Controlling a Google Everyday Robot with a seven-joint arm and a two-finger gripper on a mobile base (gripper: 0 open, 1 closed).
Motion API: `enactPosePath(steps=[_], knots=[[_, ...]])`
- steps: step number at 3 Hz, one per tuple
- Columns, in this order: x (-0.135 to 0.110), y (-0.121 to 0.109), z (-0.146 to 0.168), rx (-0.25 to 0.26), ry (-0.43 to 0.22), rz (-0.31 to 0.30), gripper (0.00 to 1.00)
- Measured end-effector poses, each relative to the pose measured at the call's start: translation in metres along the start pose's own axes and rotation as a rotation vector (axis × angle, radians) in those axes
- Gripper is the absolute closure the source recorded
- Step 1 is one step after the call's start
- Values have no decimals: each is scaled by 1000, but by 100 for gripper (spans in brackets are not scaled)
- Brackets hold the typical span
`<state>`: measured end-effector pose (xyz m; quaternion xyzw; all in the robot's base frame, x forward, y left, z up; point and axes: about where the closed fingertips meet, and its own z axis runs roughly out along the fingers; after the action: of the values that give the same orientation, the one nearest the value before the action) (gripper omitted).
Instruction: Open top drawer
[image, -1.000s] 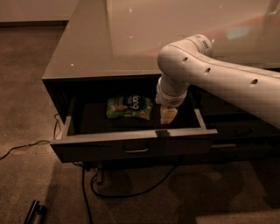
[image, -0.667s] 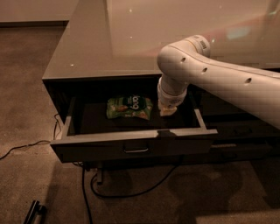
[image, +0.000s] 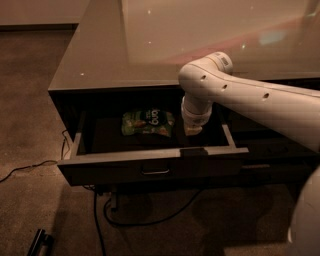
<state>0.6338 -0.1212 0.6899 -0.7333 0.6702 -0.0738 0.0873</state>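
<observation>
The top drawer (image: 150, 167) is being shown pulled well out toward the near side from under the desk (image: 200, 45), its long axis running left to right. The gripper (image: 192, 130) is being held down inside the tray, right of centre and beside a green snack bag (image: 147, 123), with the front panel lying just on its near side; whether it is open or closed cannot be told. Any further opening is being judged as a straight pull nearward, across that axis.
</observation>
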Motion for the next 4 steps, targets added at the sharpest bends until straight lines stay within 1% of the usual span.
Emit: enactPosePath(steps=[1, 2, 3, 4], knots=[[4, 6, 27, -58, -7, 21, 100], [8, 21, 42, -97, -19, 41, 100], [11, 48, 44, -130, -38, 63, 100], [11, 47, 44, -130, -38, 63, 100]])
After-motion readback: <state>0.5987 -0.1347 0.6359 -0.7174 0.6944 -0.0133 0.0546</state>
